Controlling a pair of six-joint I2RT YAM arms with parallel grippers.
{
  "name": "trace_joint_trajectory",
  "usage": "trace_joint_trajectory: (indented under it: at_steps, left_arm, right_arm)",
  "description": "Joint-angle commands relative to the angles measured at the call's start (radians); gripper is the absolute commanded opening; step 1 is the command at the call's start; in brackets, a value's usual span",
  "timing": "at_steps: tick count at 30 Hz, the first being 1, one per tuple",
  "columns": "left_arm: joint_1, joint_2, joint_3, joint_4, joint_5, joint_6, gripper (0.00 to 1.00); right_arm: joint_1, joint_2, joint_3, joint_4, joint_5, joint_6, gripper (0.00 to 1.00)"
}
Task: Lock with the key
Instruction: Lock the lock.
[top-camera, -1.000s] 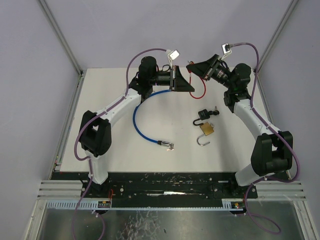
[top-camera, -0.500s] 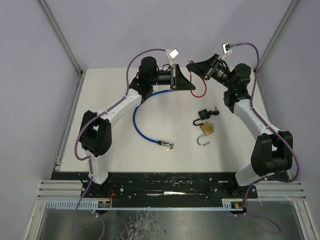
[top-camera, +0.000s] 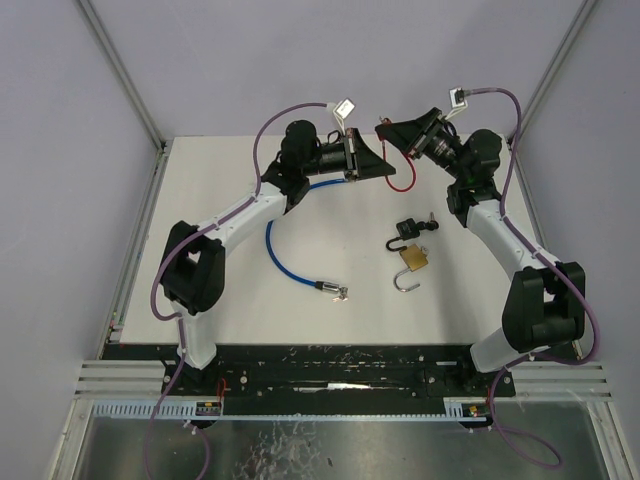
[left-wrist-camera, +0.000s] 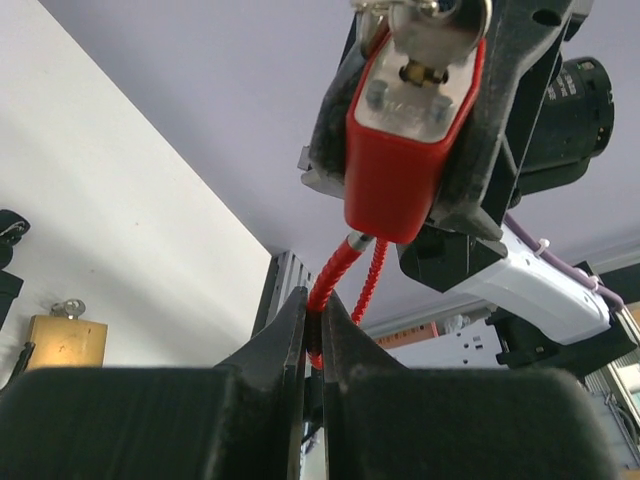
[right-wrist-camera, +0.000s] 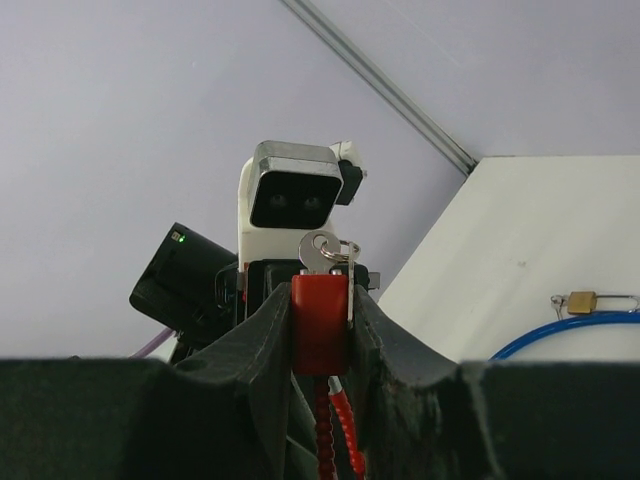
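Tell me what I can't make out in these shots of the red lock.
Right wrist view: blade of the key, hidden inside the red lock.
Left wrist view: lower part of the red cable, hidden inside the left gripper.
Left wrist view: black padlock, cut off by the left edge.

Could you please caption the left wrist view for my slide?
Left pincer pinches the red cable; right pincer grips the red lock above.

Both arms reach over the far part of the table with elbows bowed outward and wrists turned toward each other, so the grippers nearly meet in the air. The left gripper (top-camera: 383, 172) is pinched tight on a red cable (left-wrist-camera: 335, 272). The right gripper (top-camera: 385, 129) clamps the red lock body (right-wrist-camera: 320, 325) between its fingers.
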Motion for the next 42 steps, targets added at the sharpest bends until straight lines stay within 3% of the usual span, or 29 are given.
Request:
trace_joint_trajectory:
  at_steps: [1,7,20,31,39,42]
  left_arm:
    - [0.005,-0.043,0.031,0.154,-0.154,-0.033,0.00]
    - [0.005,-0.027,0.067,0.237,-0.179,-0.113,0.00]
    - [0.005,-0.002,0.120,0.381,-0.088,-0.225,0.00]
    - [0.028,-0.019,0.062,0.359,-0.170,-0.214,0.00]
    - [0.067,-0.016,0.051,0.454,-0.236,-0.231,0.00]
    - [0.071,-0.018,0.052,0.444,-0.203,-0.146,0.00]
  right_arm:
    - [0.038,-0.053,-0.018,0.043,-0.048,-0.012,0.00]
    - [0.039,-0.056,-0.029,0.051,-0.050,-0.040,0.00]
    - [0.039,-0.034,-0.016,0.057,-0.054,-0.089,0.00]
    - [0.039,-0.033,-0.009,0.064,-0.064,-0.091,0.00]
    - [0.038,-0.049,-0.042,0.079,-0.096,-0.110,0.00]
    - [0.038,-0.053,-0.044,0.089,-0.134,-0.155,0.00]
